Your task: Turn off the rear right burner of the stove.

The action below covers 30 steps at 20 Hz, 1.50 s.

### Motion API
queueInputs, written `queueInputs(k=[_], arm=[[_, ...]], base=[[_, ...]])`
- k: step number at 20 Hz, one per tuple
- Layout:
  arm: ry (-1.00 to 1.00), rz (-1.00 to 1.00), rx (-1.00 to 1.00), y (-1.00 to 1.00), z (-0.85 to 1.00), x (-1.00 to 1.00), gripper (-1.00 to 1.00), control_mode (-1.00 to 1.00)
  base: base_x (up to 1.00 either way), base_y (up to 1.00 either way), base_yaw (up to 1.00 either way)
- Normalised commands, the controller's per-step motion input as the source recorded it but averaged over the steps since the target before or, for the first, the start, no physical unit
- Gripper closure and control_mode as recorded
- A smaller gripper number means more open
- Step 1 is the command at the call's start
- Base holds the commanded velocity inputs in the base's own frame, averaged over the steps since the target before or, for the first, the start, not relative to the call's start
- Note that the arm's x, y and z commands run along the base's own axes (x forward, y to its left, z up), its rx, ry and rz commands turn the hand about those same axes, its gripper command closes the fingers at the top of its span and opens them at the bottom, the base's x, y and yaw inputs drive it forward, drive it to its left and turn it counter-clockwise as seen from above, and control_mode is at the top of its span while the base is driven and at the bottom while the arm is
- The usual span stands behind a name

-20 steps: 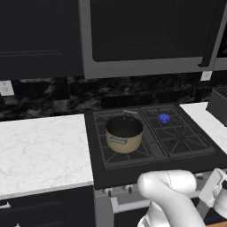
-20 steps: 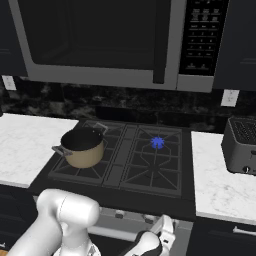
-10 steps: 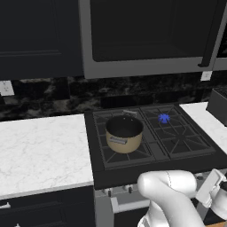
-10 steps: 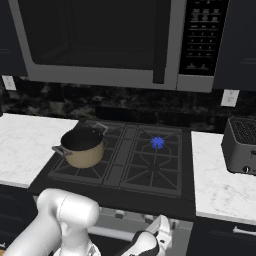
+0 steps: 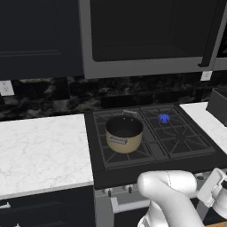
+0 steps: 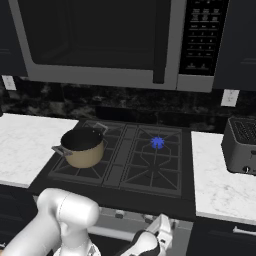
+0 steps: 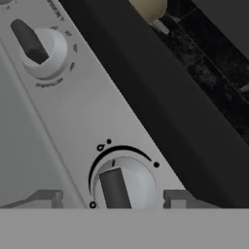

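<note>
The stove (image 5: 95, 146) is a black gas cooktop with cast-iron grates and a silver-grey front panel (image 7: 87, 116). A small blue flame burns on the rear right burner (image 5: 164, 118) (image 6: 157, 142). My gripper (image 7: 111, 199) is low at the stove's front, below the cooktop edge (image 6: 161, 234). In the hand view a white knob with a dark bar (image 7: 121, 187) stands between my two fingertips, one on each side. The jaws are open, with a gap at the left finger (image 7: 46, 198) and the right finger (image 7: 177, 198) close to the knob's rim.
A tan pot (image 5: 124, 133) (image 6: 80, 146) sits on the front left grate. Another knob (image 7: 41, 48) is further along the panel. A dark toaster (image 6: 242, 145) stands on the white marble counter (image 6: 215, 185) to the right. The microwave (image 6: 100, 45) hangs above the stove.
</note>
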Motion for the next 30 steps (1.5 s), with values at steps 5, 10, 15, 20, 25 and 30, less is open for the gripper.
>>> queueInputs(k=[5,10,15,20,25,30], arm=[[0.00,0.00,-0.01,0.00,0.00,0.07,1.00,-1.00],[0.04,0.00,0.00,0.00,0.18,0.49,1.00,-1.00],[0.11,-0.11,0.13,0.00,0.35,0.44,1.00,-1.00],[0.01,-0.27,0.38,0.00,0.52,0.21,1.00,-1.00],[0.00,-0.28,0.55,0.00,0.77,0.15,1.00,-1.00],[0.00,-0.19,0.37,-0.02,0.83,0.50,1.00,-1.00]], base=[[0.00,0.00,0.00],[0.00,0.00,0.00],[0.00,0.00,0.00],[0.00,0.00,0.00],[0.00,0.00,0.00],[0.00,0.00,0.00]])
